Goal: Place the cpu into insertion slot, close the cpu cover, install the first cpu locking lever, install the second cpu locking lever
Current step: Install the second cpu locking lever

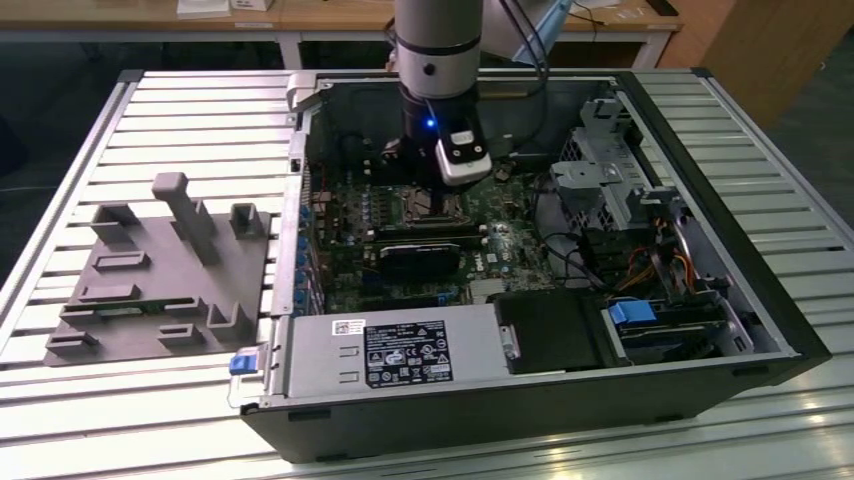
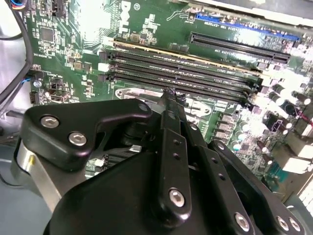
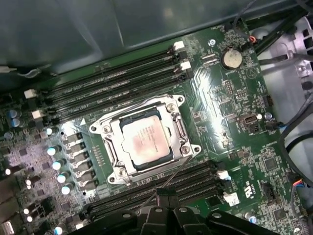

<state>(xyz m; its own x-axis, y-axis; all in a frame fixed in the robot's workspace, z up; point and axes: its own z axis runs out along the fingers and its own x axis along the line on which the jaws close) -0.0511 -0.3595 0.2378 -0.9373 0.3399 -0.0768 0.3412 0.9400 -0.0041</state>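
The cpu (image 3: 146, 142), a pale square chip, lies flat in the insertion slot (image 1: 424, 207) on the green board. The silver cpu cover (image 3: 116, 147) is down around it like a frame. A thin wire locking lever (image 3: 175, 172) rises from the socket's corner up to my gripper (image 3: 165, 195). I cannot tell whether the lever is pinched or only touched. In the second wrist view my gripper (image 2: 169, 94) has its black fingers drawn together to one tip at the socket's edge. In the exterior view the gripper (image 1: 451, 190) hangs straight down inside the open case, just above the socket.
Long black memory slots (image 3: 112, 83) flank the socket on both sides. A black card (image 1: 414, 258), a power supply (image 1: 387, 355) and a drive cage (image 1: 614, 180) with cables crowd the case. A grey fixture (image 1: 160, 270) lies at the exterior view's left.
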